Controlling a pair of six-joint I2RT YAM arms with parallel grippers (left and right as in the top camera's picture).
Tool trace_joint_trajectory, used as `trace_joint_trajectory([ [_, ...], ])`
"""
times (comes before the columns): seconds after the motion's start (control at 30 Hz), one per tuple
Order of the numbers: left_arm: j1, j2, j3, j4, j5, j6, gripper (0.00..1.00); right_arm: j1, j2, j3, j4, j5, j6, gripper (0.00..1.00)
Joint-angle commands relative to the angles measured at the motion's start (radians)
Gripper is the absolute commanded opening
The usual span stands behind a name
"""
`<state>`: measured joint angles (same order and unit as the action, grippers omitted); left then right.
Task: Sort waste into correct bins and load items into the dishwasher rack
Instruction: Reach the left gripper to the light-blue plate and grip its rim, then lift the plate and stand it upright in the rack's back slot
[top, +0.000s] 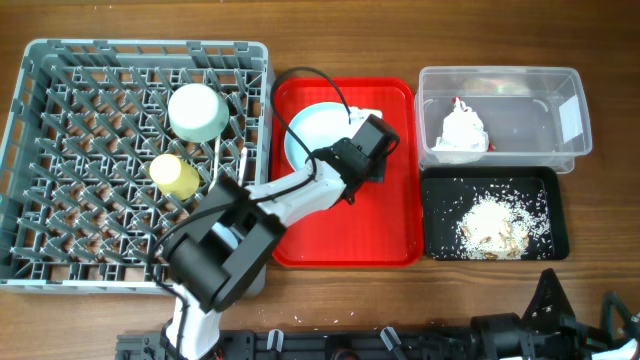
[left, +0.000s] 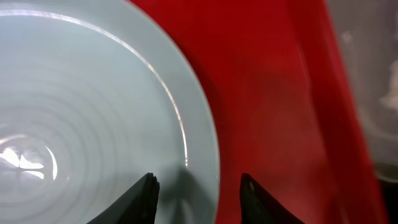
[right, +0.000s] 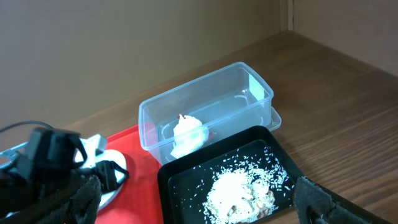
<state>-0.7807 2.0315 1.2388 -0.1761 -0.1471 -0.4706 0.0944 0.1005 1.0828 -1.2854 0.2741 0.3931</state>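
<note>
The light blue plate (top: 312, 135) lies on the red tray (top: 385, 215). My left gripper (top: 346, 165) is open over the plate's right rim. In the left wrist view one finger is over the plate (left: 93, 112) and the other over the tray, with the rim between the fingertips (left: 199, 193). The pale green bowl (top: 195, 110) and yellow cup (top: 175, 175) are in the grey rack (top: 60, 140). The napkin (top: 462, 130) and red wrapper (top: 460, 103) lie in the clear tub (top: 560, 85). Rice scraps (top: 495, 222) lie in the black tray (top: 440, 190). My right gripper (right: 205, 205) is open and empty.
The red tray sits between the rack and the two bins. The right arm (top: 575, 310) is held up at the front right of the wooden table, near the black tray (right: 186, 180). A small white part of the left arm is by the plate's far right rim.
</note>
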Motion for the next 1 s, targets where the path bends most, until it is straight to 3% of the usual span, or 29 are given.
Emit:
trace_joint_trajectory([
  [0.0, -0.002, 0.05, 0.005, 0.0, 0.008, 0.027, 0.37, -0.002, -0.01, 0.002, 0.004, 0.018, 0.008, 1.0],
  [0.1, 0.002, 0.043, 0.006, 0.008, -0.044, 0.078, 0.04, -0.002, -0.01, 0.002, 0.004, 0.018, 0.007, 1.0],
  [0.2, 0.004, -0.032, 0.029, 0.002, -0.168, 0.078, 0.04, -0.002, -0.01, 0.002, 0.004, 0.018, 0.007, 1.0],
  [0.43, 0.025, -0.454, 0.167, -0.225, -0.148, 0.108, 0.04, -0.002, -0.01, 0.002, 0.004, 0.018, 0.007, 1.0],
  [0.6, 0.158, -0.676, 0.172, -0.29, -0.05, 0.134, 0.04, -0.002, -0.01, 0.002, 0.004, 0.018, 0.008, 1.0],
  [0.7, 0.327, -0.729, 0.172, -0.357, 0.101, 0.134, 0.04, -0.002, -0.01, 0.002, 0.004, 0.018, 0.007, 1.0],
  [0.77, 0.455, -0.721, 0.172, -0.376, 0.348, 0.14, 0.04, -0.002, -0.01, 0.002, 0.004, 0.018, 0.007, 1.0],
  [0.83, 0.596, -0.684, 0.172, -0.372, 0.736, 0.177, 0.04, -0.002, -0.01, 0.002, 0.004, 0.018, 0.007, 1.0],
  [0.9, 0.718, -0.635, 0.172, -0.351, 1.023, 0.176, 0.04, -0.002, -0.01, 0.002, 0.004, 0.018, 0.008, 1.0],
  [0.97, 0.834, -0.575, 0.172, -0.328, 1.208, 0.176, 0.04, -0.002, -0.01, 0.002, 0.004, 0.018, 0.008, 1.0],
])
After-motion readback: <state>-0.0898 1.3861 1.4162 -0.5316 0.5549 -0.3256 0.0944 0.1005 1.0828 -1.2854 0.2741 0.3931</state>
